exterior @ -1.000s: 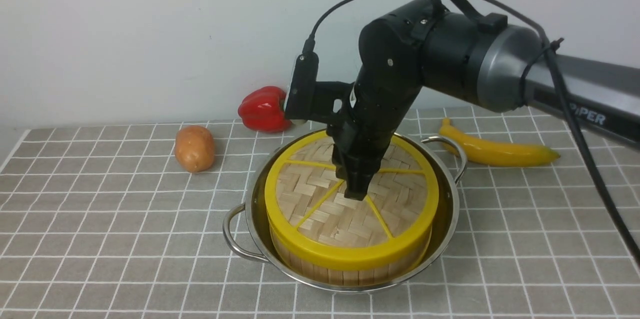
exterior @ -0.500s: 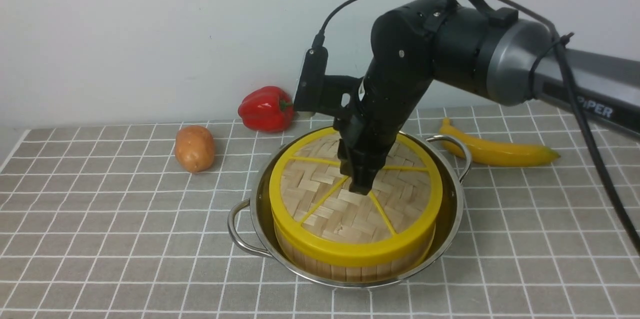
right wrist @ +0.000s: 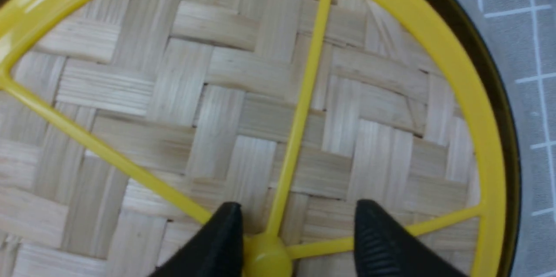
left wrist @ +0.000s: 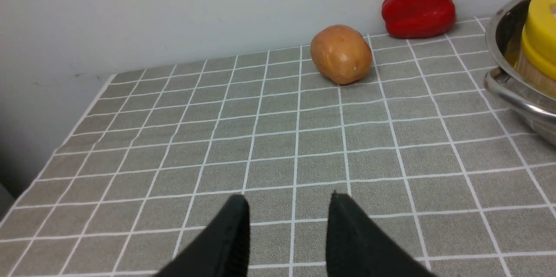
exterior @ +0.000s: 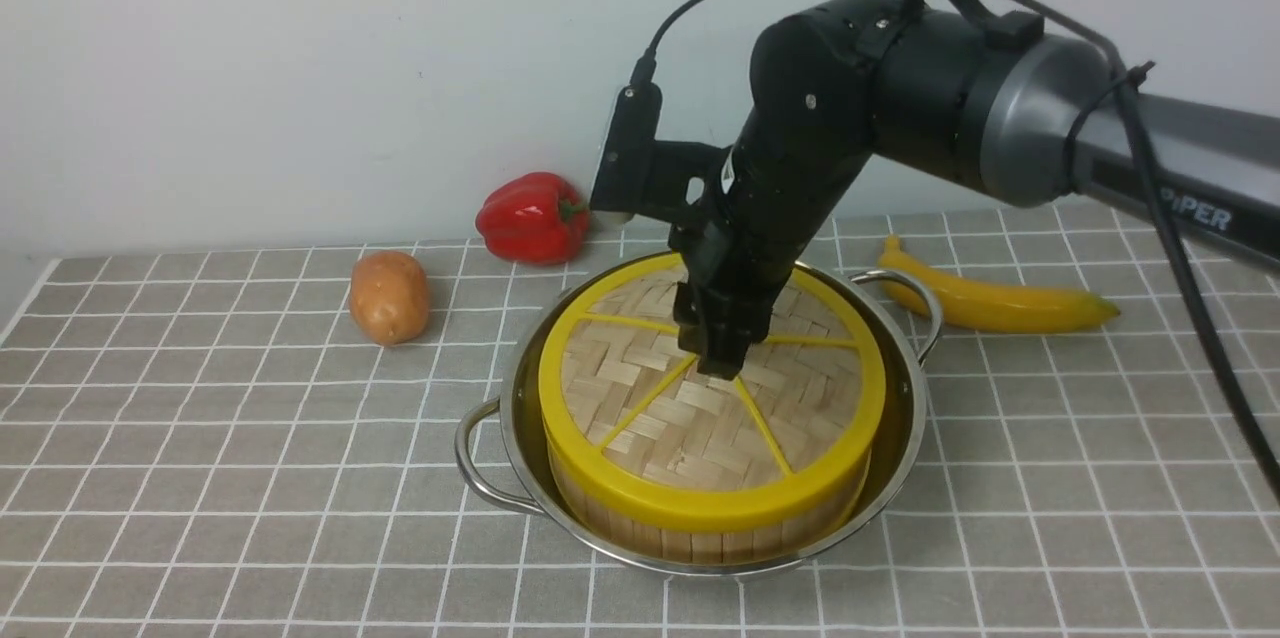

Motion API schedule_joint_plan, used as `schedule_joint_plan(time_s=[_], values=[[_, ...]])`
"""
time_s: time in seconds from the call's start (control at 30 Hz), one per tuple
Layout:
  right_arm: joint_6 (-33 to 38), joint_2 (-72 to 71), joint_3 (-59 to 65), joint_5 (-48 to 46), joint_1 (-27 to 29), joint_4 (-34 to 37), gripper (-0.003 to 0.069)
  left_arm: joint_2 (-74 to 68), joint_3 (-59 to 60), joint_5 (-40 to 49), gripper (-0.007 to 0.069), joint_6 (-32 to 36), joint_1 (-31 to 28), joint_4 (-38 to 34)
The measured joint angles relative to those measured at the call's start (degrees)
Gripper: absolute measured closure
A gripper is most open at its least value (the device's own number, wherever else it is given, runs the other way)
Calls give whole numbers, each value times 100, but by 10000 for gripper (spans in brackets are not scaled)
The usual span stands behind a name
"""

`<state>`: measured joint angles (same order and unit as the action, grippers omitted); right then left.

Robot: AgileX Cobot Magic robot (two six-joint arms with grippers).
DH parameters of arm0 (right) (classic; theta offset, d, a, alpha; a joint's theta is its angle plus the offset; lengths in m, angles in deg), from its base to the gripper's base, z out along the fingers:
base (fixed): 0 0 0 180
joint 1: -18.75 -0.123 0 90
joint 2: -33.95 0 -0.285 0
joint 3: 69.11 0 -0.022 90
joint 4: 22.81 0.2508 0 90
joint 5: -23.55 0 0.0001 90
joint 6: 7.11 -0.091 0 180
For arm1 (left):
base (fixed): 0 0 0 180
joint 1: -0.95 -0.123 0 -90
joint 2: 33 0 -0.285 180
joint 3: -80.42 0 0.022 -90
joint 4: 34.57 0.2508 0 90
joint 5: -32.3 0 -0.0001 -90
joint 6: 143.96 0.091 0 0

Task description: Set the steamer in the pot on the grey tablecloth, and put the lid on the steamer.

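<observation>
The woven lid (exterior: 700,408) lies flat on the steamer (exterior: 690,543), which sits inside the steel pot (exterior: 905,418) on the grey tablecloth (exterior: 200,468). The steamer's contents are hidden under the lid. My right gripper (exterior: 718,368) points down over the lid's centre. In the right wrist view it (right wrist: 297,209) is open, its fingers either side of the yellow knob (right wrist: 266,262) on the lid (right wrist: 217,94). My left gripper (left wrist: 286,199) is open and empty above bare cloth, left of the pot (left wrist: 512,94). It does not show in the front view.
A potato (exterior: 389,296) lies on the cloth left of the pot and a red pepper (exterior: 530,218) behind it by the wall. A banana (exterior: 990,303) lies at the back right. The cloth's left edge is near the table's end (left wrist: 26,168).
My right gripper has opened wider over the lid's centre. The pot, steamer and lid shifted slightly right early on and now rest still.
</observation>
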<state>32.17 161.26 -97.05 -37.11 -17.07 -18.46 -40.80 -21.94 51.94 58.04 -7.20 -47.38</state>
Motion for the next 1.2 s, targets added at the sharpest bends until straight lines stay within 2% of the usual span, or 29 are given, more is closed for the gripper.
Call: schedule_joint_plan(time_s=[0.13, 0.23, 0.33, 0.47, 0.63, 0.73, 0.87, 0.93, 0.97, 1.0, 1.03, 1.07, 1.1, 1.13, 1.2], values=[[0, 0, 0, 113, 0, 0, 206, 0, 0, 0, 382, 0, 0, 0], [0, 0, 0, 173, 0, 0, 199, 0, 0, 0, 382, 0, 0, 0], [0, 0, 0, 264, 0, 0, 208, 0, 0, 0, 382, 0, 0, 0], [3, 0, 0, 545, 0, -18, 255, 0, 0, 0, 382, 0, 0, 0], [-169, -50, 0, 561, 0, -347, 302, 0, 0, 0, 382, 0, 0, 0], [-610, -235, 0, 317, 0, -621, 341, 0, 0, 0, 382, 0, 0, 0], [-1157, -519, 0, 276, 6, -696, 430, 0, 0, 0, 382, 0, 0, 0], [-1853, -800, 0, 270, 6, -925, 567, 0, 0, 0, 382, 0, 0, 0], [-1921, -800, 0, 269, 6, -953, 579, 0, 0, 0, 382, 0, 0, 0], [-2443, -1012, 0, 253, 10, -1197, 643, 0, 0, 0, 382, 0, 0, 0], [-2938, -1189, -1, 253, 23, -1410, 666, 0, 0, 0, 382, 0, 0, 0], [-3371, -1341, -6, 253, 36, -1560, 672, 0, 0, 0, 382, 0, 0, 0], [-3457, -1372, -6, 253, 43, -1585, 672, 0, 0, 0, 382, 0, 0, 0], [-4143, -1605, -12, 253, 57, -1738, 673, 0, 0, 0, 382, 0, 0, 0], [-4885, -1868, -19, 225, 66, -1806, 673, 0, 0, 0, 382, 0, 0, 0]])
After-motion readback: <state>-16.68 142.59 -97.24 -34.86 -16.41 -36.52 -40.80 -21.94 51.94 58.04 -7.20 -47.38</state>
